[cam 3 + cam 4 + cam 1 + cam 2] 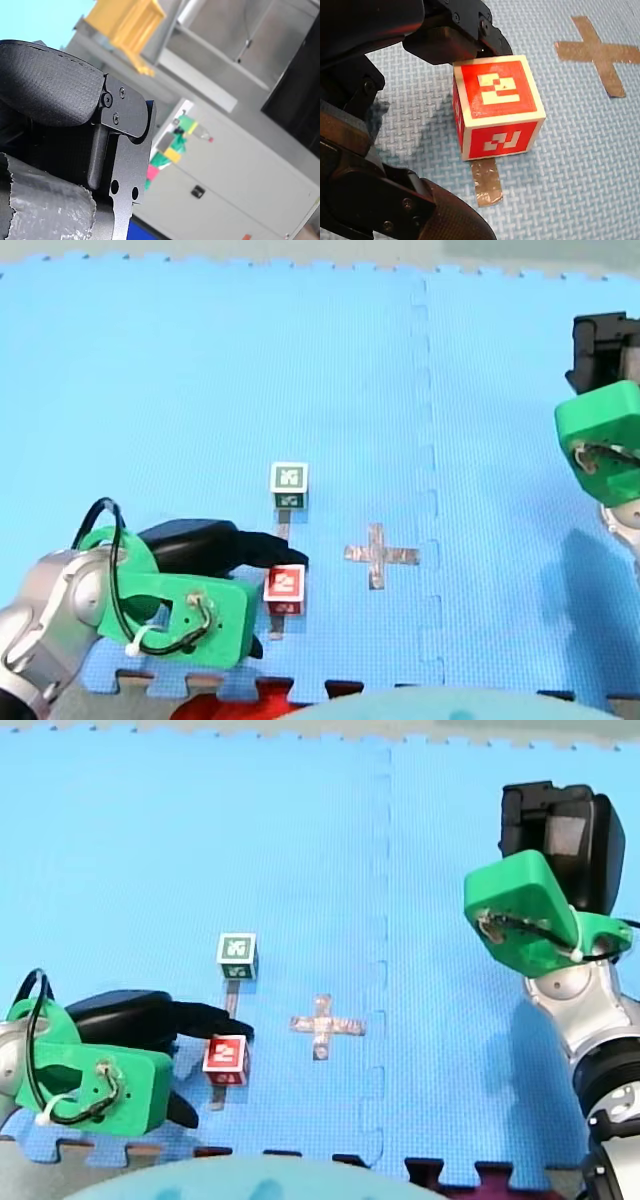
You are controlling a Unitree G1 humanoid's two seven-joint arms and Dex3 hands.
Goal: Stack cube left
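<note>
Head views: left hand (215,545) low at lower left of frame over blue foam mat (200,370), black fingers pointing right at red cube (285,590). Green cube (289,483) above it in frame, apart. Tape cross (378,555) right of both. Right hand (548,820) raised at right edge; I cannot tell its grip.

Second wrist view: left hand spread wide around red cube, one fingertip (452,42) touching cube's top edge, opposing finger (440,215) apart. Cube sits on tape strip (486,182).

First wrist view: black hand housing (55,85) close up, grey cabinets (240,165) behind.
</note>
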